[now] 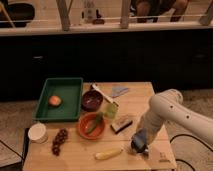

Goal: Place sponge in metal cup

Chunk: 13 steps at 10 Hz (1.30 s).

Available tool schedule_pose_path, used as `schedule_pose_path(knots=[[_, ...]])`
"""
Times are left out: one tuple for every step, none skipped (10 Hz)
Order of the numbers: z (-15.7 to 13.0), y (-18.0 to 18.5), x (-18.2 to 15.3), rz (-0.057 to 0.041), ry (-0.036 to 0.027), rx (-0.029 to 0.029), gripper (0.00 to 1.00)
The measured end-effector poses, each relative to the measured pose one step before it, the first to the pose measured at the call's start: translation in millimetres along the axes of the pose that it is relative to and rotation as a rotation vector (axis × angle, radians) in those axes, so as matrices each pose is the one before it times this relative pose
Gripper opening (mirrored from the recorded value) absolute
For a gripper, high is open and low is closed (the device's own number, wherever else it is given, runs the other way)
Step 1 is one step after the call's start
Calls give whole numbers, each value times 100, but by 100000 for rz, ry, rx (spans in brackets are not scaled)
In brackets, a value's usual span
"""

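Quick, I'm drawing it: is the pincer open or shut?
Pincer: shut, low at the right front of the pale wooden table; whether it holds anything cannot be told.

Gripper (141,148) station: front right corner of the wooden table (145,95), my fingers closed.
I sit low over the table; whether I grip anything is unclear. The sponge (123,123) lies apart, beside 1 orange plate (82,133).

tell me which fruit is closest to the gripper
The yellow banana, lying beside the gripper at the front table edge; the grapes and the orange fruit in the green tray lie farther away.
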Motion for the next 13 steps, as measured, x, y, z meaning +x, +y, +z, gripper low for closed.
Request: schedule_pose_path(knots=[[-181, -14, -94, -519, 67, 695, 0], [-167, 1, -111, -623, 22, 361, 0], [-230, 63, -290, -1137, -94, 205, 0], [-364, 164, -472, -1254, -35, 122, 0], [-188, 188, -366, -685, 38, -133, 3], [-237, 129, -496, -1041, 66, -127, 10], [-183, 147, -747, -1424, -3, -381, 22], [-33, 48, -529, -1003, -78, -406, 31], [50, 20, -475, -841, -89, -452, 39], [100, -74, -574, -1023, -134, -666, 53], [46, -31, -229, -397, -7, -267, 61], [76, -9, -115, -129, -82, -214, 69], [90, -33, -60, -102, -132, -203, 77]])
